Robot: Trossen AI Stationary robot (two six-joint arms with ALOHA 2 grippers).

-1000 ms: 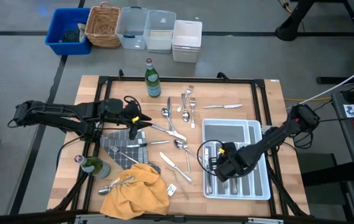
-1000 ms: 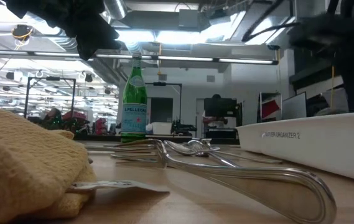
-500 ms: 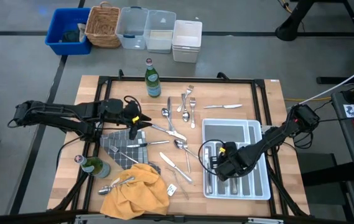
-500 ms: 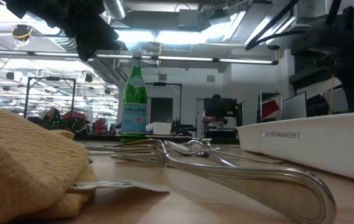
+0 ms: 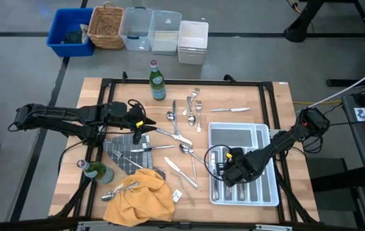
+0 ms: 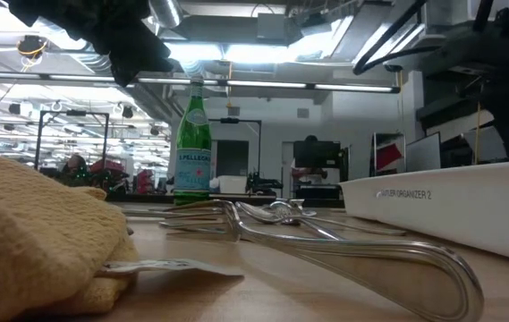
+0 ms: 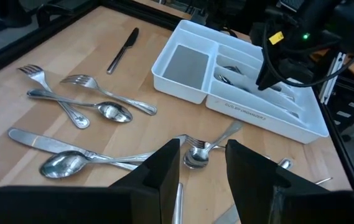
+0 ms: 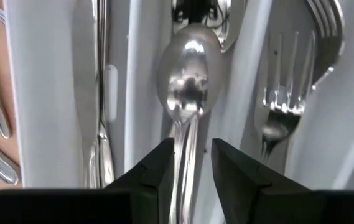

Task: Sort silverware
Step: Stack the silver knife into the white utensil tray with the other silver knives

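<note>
**Right arm dropping a spoon into the tray**

Right jaws (image 8: pixel 189 165) are low over the white tray (image 5: pixel 265 136), parted a little, with a spoon (image 8: pixel 186 93) lying lengthwise in the gap between them. It looks to be resting in its slot; I can't tell whether the fingers (image 8: pixel 155 171) touch the handle or have just let go. A fork (image 8: pixel 280 106) sits in the next slot over, more cutlery on the other side.

To do this step well: open fully before lifting, then rise straight up so the handle isn't dragged over the divider (narrow slots, easy to snag). Confirm the spoon lies flat with the other spoons.

Left jaws (image 7: pixel 203 168) hover above the counter (image 5: pixel 246 96) near the middle-left, partly open, holding nothing; a spoon and fork lie just ahead of them.

Most of the silverware (image 5: pixel 181 131) is loose on the counter between the arms: forks near the bottle (image 5: pixel 157 81), a few pieces on the grey cloth (image 5: pixel 119 154), a spoon on the yellow cloth (image 5: pixel 138 196). Plenty left to sort.
</note>
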